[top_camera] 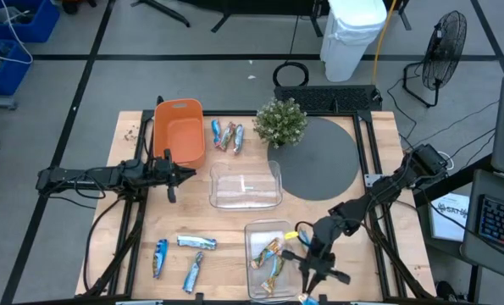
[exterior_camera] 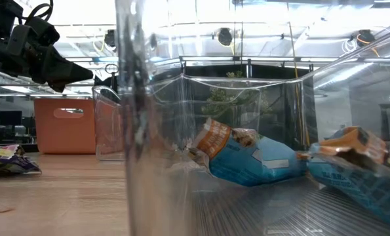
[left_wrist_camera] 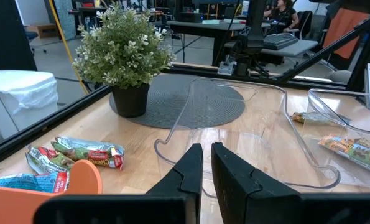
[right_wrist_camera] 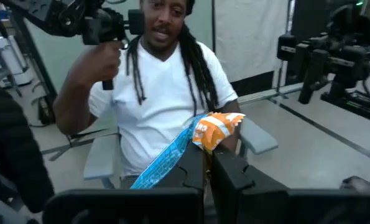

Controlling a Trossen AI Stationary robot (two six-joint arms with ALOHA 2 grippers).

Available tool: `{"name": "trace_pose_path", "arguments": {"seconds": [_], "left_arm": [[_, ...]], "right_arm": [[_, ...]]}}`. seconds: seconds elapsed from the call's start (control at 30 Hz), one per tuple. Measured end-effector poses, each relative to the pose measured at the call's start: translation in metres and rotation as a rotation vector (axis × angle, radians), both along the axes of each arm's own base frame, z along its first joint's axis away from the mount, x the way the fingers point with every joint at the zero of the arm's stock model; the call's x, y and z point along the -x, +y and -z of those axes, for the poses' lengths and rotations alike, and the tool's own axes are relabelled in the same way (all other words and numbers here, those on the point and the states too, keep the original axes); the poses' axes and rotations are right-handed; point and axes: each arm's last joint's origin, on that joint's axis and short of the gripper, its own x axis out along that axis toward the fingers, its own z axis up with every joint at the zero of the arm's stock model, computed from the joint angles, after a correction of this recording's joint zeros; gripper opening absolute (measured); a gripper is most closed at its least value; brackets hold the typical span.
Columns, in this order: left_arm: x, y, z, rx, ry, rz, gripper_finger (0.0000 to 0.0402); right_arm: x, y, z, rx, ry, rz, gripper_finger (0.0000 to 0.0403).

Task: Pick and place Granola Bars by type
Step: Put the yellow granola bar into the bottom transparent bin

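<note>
Right gripper (right_wrist_camera: 206, 163): we found it at the near right of the table, just right of the near clear bin (top_camera: 253, 230), fingers clamped on a blue-and-orange granola bar (right_wrist_camera: 191, 142) that stuck up from between them. In the high view this gripper (top_camera: 312, 273) hung beside that bin's right wall, with the held bar only partly visible there.

Left gripper (left_wrist_camera: 206, 163): we logged it at the left side of the table, just in front of the orange bin (top_camera: 180, 129), fingers drawn together with a thin slit between them and nothing in them; it pointed toward the middle clear bin (top_camera: 271, 169).

Near clear bin: we counted several bars inside; the low view showed two blue-wrapped ones (exterior_camera: 250, 156) lying on its floor.

Far group of bars (top_camera: 226, 135): three or so lay on the wood between the orange bin and the potted plant (top_camera: 281, 120).

Near-left group: three blue-and-silver bars (top_camera: 196, 243) lay loose on the table, apart from one another.

Round dark mat (top_camera: 324, 161): we noted it to the right of the middle clear bin, near the plant.

Person in a white shirt (right_wrist_camera: 166, 99): we saw this person seated beyond the table's near edge in the right wrist view, one hand (right_wrist_camera: 104, 62) raised.
</note>
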Motion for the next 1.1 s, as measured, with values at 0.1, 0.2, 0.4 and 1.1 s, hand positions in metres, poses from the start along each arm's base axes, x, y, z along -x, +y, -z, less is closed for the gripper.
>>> {"name": "trace_pose_path", "arguments": {"seconds": [0.1, 0.2, 0.4, 1.1], "left_arm": [[0.000, 0.000, 0.000, 0.000, 0.000, 0.000, 0.0037], [0.000, 0.000, 0.000, 0.000, 0.000, 0.000, 0.0037], [0.000, 0.000, 0.000, 0.000, 0.001, 0.000, 0.0037], [0.000, 0.000, 0.001, 0.000, 0.007, 0.000, 0.0037]], "right_arm": [[-0.002, -0.002, 0.000, 0.009, -0.012, 0.053, 0.0001], [-0.006, -0.004, -0.004, 0.009, -0.076, 0.190, 0.0001], [-0.023, 0.000, 0.011, 0.001, -0.147, 0.468, 0.0001], [-0.046, -0.012, 0.053, 0.364, 0.237, 1.003, 0.0001]]}}
